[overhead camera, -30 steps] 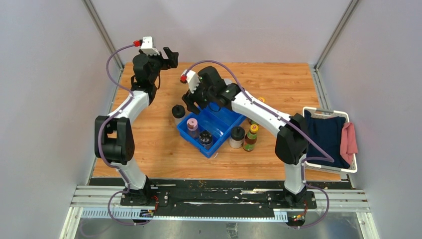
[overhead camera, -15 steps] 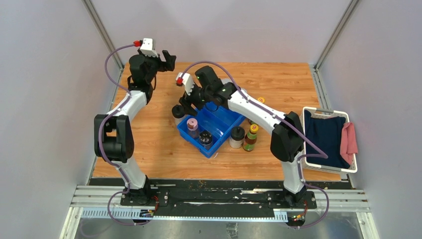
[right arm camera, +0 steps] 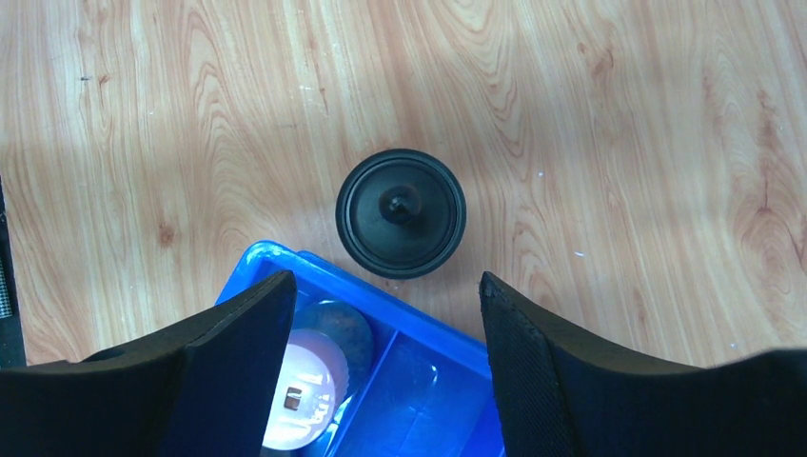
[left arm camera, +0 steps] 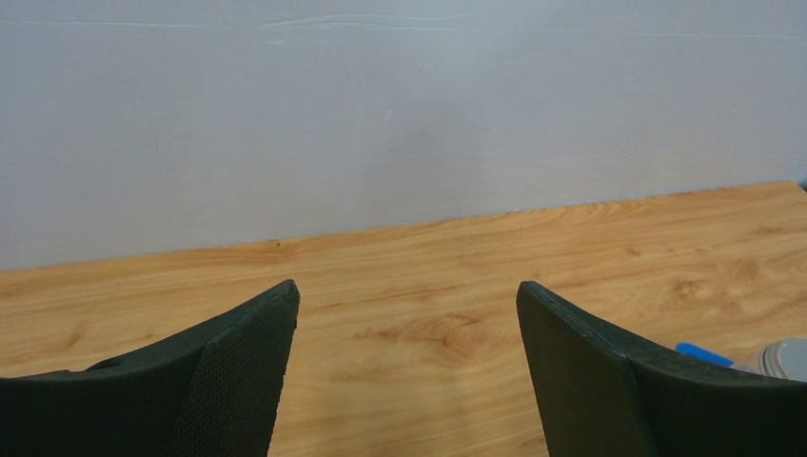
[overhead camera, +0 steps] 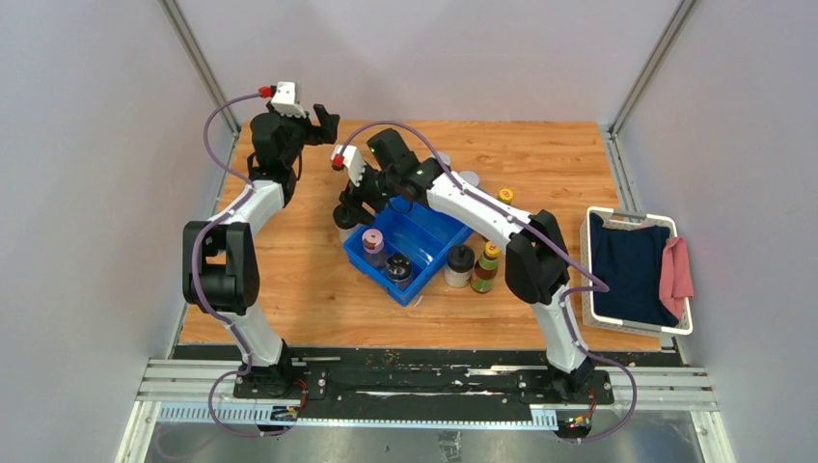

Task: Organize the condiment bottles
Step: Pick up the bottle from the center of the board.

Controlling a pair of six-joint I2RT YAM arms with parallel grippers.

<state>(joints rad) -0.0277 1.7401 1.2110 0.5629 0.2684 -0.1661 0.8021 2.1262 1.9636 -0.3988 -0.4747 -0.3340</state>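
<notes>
Wood-grain desk (overhead camera: pixel 289 289), grey walls on three sides. The L end effector (left arm camera: pixel 406 286) is at upper left of the top view, raised near the desk's far-left corner. Its wrist cam shows the state: fingers (left arm camera: pixel 238 381) spread wide w/ nothing btw them. Ahead is bare wood and wall, and a grey-lid jar (left arm camera: pixel 790 357) is clipped at the lower right edge.

The R end effector (right arm camera: pixel 385 278) is left of centre in the top view, and the arm there hides most of what's under it. Its wrist cam looks straight down. Fingers (right arm camera: pixel 552 371) are spread, not pinching anything. A black-lid jar (right arm camera: pixel 401 212) stands upright just past the tips, seen end-on, long axis vertical, lid up. The jar is on the wood right at the corner of the blue tray (overhead camera: pixel 424 231); can't tell if they touch. There's open wood left of it and beyond it.

In the tray's near compartments are a pink-lid jar (overhead camera: pixel 372 241) and a dark-lid jar (overhead camera: pixel 398 268), both upright. Just right of the tray, close together, stand a black-capped jar (overhead camera: pixel 460 260) and a dark bottle (overhead camera: pixel 485 272) w/ yellow-red cap, also upright. The grey-lid jar stands behind the tray, by the R forearm.

At far right a white basket (overhead camera: pixel 637 213) sits at the desk edge, w/ a navy cloth (overhead camera: pixel 632 270) and a pink cloth (overhead camera: pixel 680 268) in it.
</notes>
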